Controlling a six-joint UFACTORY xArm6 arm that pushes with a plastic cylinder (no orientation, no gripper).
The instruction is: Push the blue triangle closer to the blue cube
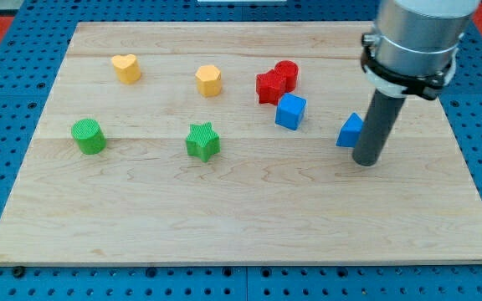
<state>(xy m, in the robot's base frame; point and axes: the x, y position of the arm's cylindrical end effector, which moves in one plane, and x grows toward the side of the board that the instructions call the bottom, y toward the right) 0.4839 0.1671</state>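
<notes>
In the one camera view, my tip [367, 160], the lower end of a straight dark rod hanging from a grey cylindrical arm housing [415, 38], rests on the pale wooden board [241, 217] toward the view's right. It has no jaws and holds nothing. It stands right against the small blue triangular block [350, 130], which sits just to the tip's left and slightly toward the view's top; the rod hides the triangle's right edge, so I cannot tell for sure whether the two touch.

Further left of my tip, past the triangle and a little higher in the view, lies the blue cube-shaped block [290, 111], apart from the triangle with bare wood between them. Just beyond the cube, up and to the left, the red star-like block [269, 86] and the red cylindrical block [286, 73] sit pressed together, the cylinder on the side nearer the view's top.

Well to the tip's left come the green star-shaped block [202, 140], about level with the triangle, and above it the yellow rounded block [209, 80], whose exact shape I cannot make out. Farthest from the tip, near the board's left side, stand the yellow heart-shaped block [126, 68] toward the top and the green cylindrical block [88, 136] below it.

The board lies on a blue perforated table surface [7, 100].
</notes>
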